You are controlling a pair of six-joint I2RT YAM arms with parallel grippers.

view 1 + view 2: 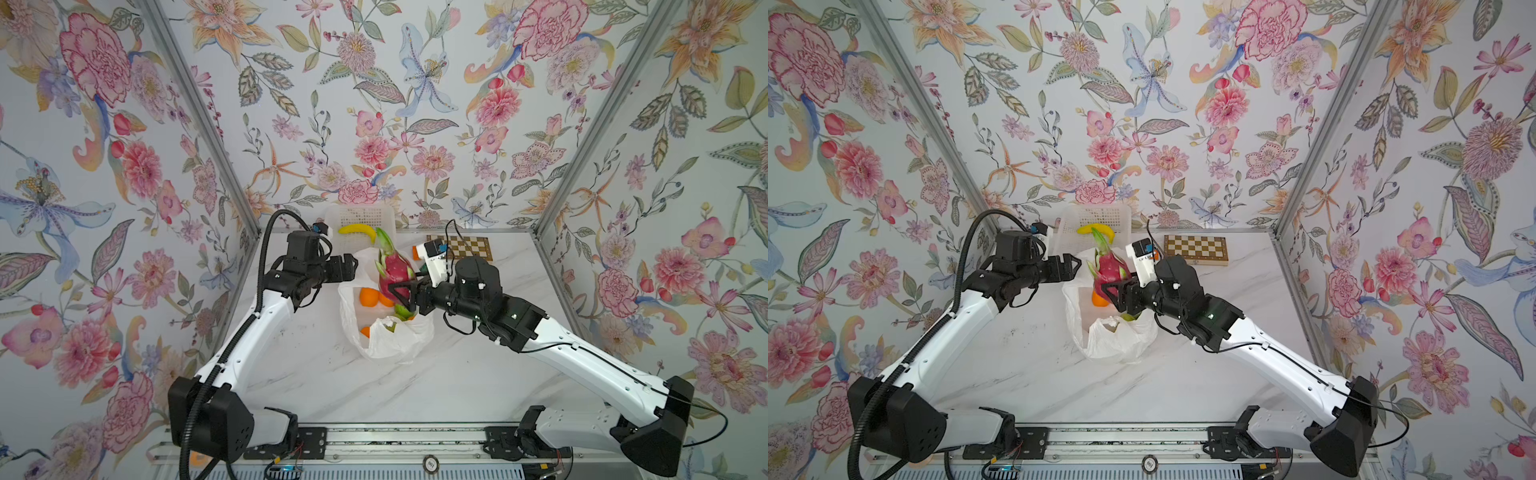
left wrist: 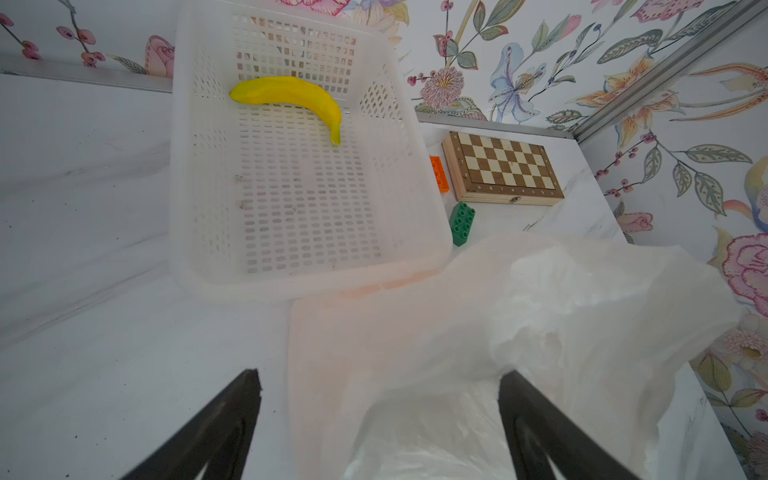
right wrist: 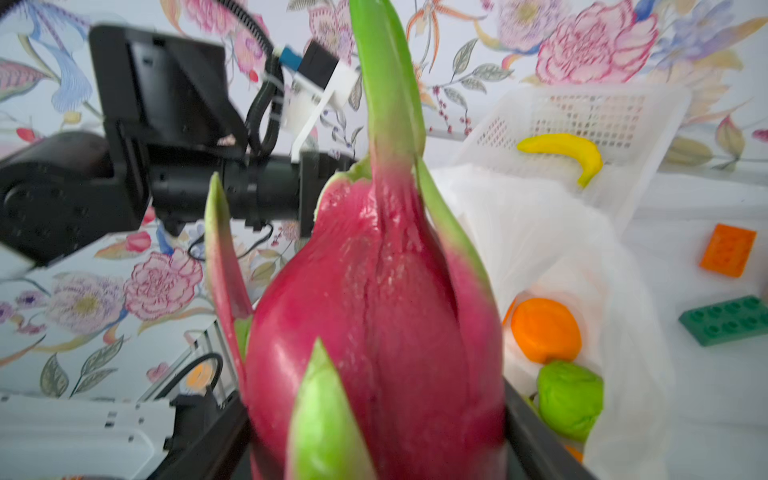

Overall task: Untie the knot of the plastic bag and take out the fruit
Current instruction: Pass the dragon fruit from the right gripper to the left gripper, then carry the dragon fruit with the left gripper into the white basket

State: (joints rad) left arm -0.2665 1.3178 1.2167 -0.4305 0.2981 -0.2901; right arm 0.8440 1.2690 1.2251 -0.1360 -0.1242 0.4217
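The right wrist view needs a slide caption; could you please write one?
Right gripper holds the dragon fruit above the open plastic bag.

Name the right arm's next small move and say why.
The right fingers grip the dragon fruit, held up over the open bag; the basket behind holds only a banana. Probably best: carry the fruit back over the basket and lower it beside the banana.

dragon fruit (image 3: 374, 311): blurred, base cut off | plastic bag (image 2: 540, 311): cropped | oranges (image 1: 368, 297): partly hidden
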